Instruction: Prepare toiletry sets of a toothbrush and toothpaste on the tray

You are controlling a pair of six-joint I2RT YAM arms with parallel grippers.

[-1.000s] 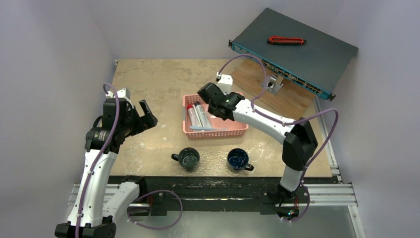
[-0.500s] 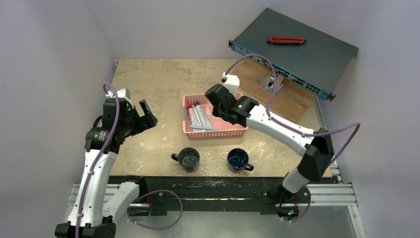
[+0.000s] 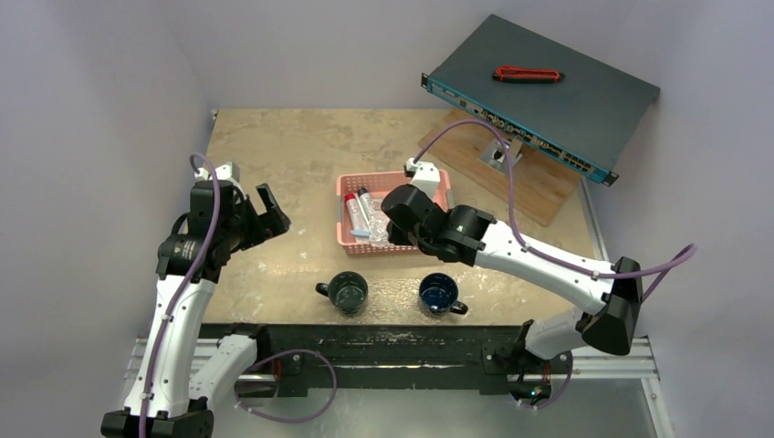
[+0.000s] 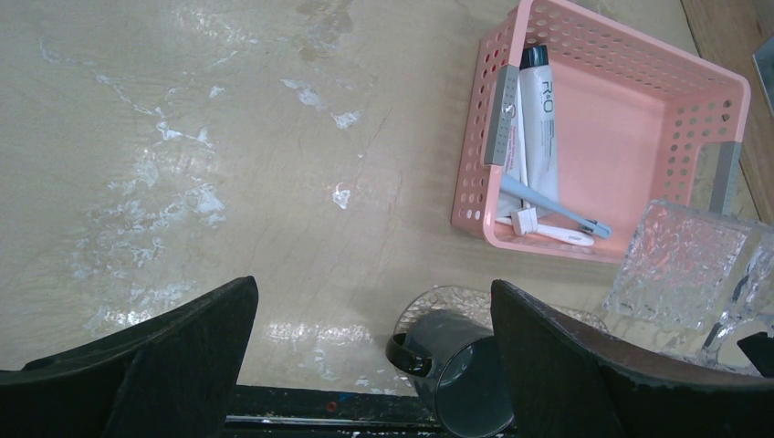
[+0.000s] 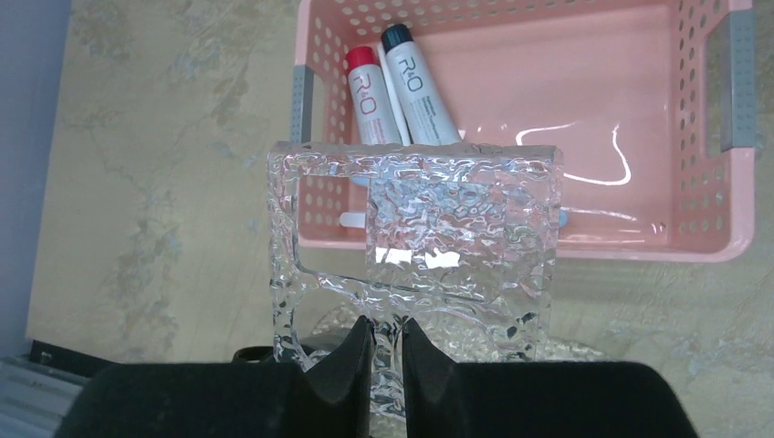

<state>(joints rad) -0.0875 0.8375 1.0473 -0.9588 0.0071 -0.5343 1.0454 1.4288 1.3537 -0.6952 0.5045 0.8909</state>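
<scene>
- Grip: the right gripper has its two black fingers pressed together on the near edge of the clear, pebbled-texture plastic holder. The holder hangs ahead of the fingers, across the front wall of the pink slotted plastic basket, with nothing on it.
- Left gripper: the fingers are spread wide and hold nothing, above bare tabletop well to the left of the basket.
- Contents: a red-capped white toothpaste tube and a dark-capped one lie side by side in the basket. A light blue toothbrush and a white one lie at its near end.
- Risks: the hold is a thin pinch on one edge of glossy plastic, so the holder may swivel or slip out. The holder's far edge could snag the basket rim. Two dark mugs stand just below — a low swing toward the near edge would likely knock them.
- Writing: both tubes carry print that looks like "R&O"; the smaller lines beneath it are unreadable.
</scene>
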